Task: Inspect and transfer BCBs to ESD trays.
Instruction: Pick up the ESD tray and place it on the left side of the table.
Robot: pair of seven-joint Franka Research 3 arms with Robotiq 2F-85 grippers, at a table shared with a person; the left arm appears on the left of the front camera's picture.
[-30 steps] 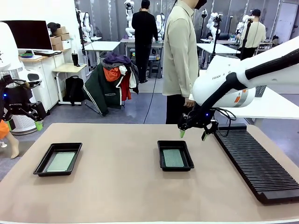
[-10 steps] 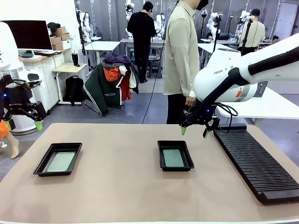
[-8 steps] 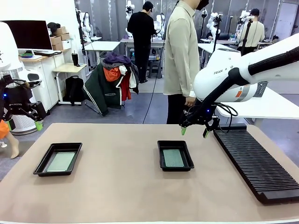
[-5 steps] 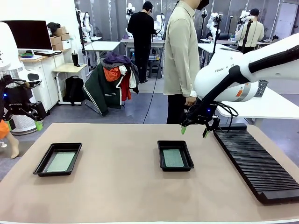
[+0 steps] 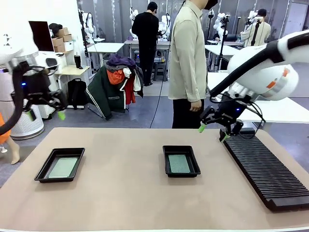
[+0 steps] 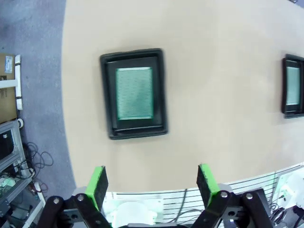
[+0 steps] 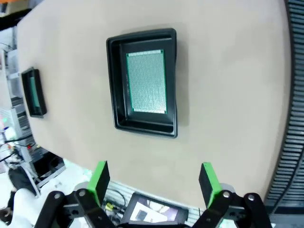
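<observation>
- The left gripper point(image 5: 44, 115) hangs high over the left end of the table point(image 5: 125, 193), jaws wide apart, holding nothing.
- The right gripper point(image 5: 213, 132) hangs up near the long black rack point(image 5: 263, 169), jaws also wide apart and empty.
- One board point(image 5: 63, 167) lies flat in the left tray point(image 5: 43, 171). The other board point(image 5: 179, 163) lies flat in the middle tray point(image 5: 165, 162).
- I think the boards are thin, light and stiff. They could scratch or crack if pinched hard.
- Each board sits low inside a raised rim, so its edges look hard to reach. A soft pinch on two opposite edges seems best.
- The front view shows how high both grippers hang, plus the person point(image 5: 187, 63) at the far side.
- The left wrist view looks straight down and shows the fine lines on the board point(image 6: 135, 93) and its gap to the tray point(image 6: 107, 95) walls.
- The right wrist view shows the tiny dot grid on its board point(image 7: 147, 81) in its tray point(image 7: 116, 85).
</observation>
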